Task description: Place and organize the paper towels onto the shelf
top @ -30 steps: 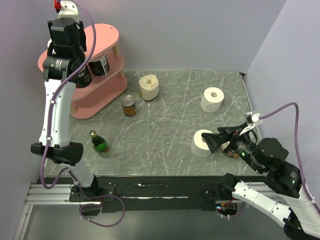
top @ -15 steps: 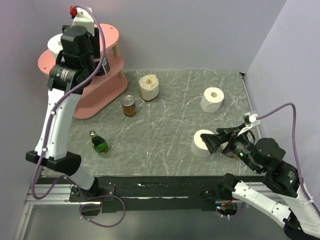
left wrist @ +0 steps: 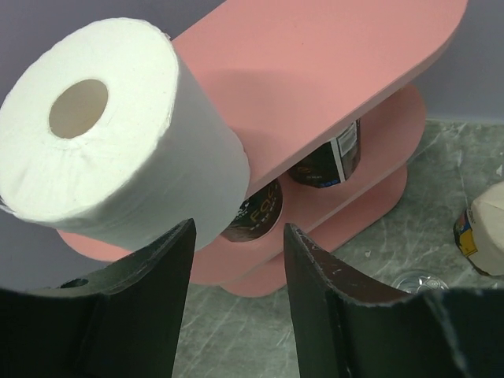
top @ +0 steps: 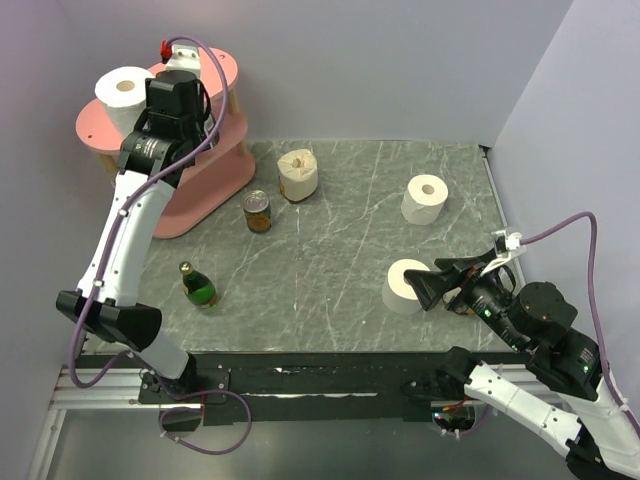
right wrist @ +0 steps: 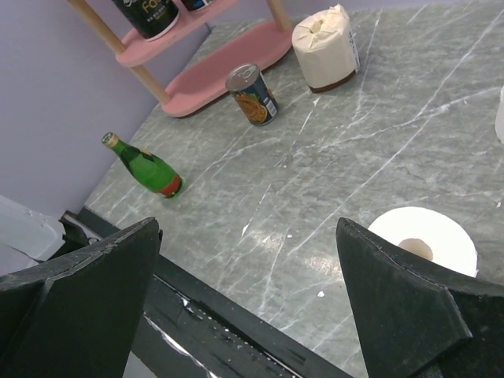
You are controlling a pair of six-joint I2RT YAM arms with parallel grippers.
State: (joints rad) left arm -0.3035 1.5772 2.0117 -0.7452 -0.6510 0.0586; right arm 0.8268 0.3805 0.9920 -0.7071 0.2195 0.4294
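One white paper towel roll (top: 125, 92) stands on the left end of the pink shelf's top board (top: 218, 72). In the left wrist view this roll (left wrist: 110, 134) is at upper left on the shelf (left wrist: 331, 63). My left gripper (top: 183, 118) (left wrist: 236, 260) is open and empty, just right of that roll and apart from it. A second roll (top: 403, 285) (right wrist: 424, 240) stands on the table beside my open, empty right gripper (top: 428, 283) (right wrist: 246, 228). A third roll (top: 425, 198) stands at the far right. A beige wrapped roll (top: 298, 174) (right wrist: 323, 47) stands near the shelf.
Two dark labelled cans (left wrist: 323, 161) (left wrist: 256, 213) stand on the shelf's middle board. A small tin can (top: 258, 211) (right wrist: 252, 94) stands on the table by the shelf's lower board. A green bottle (top: 198, 285) (right wrist: 146, 167) stands near the front left edge.
My left gripper has drawn back to the right from the shelf's left end, and the roll now stands free on the top board. The right gripper has barely moved.
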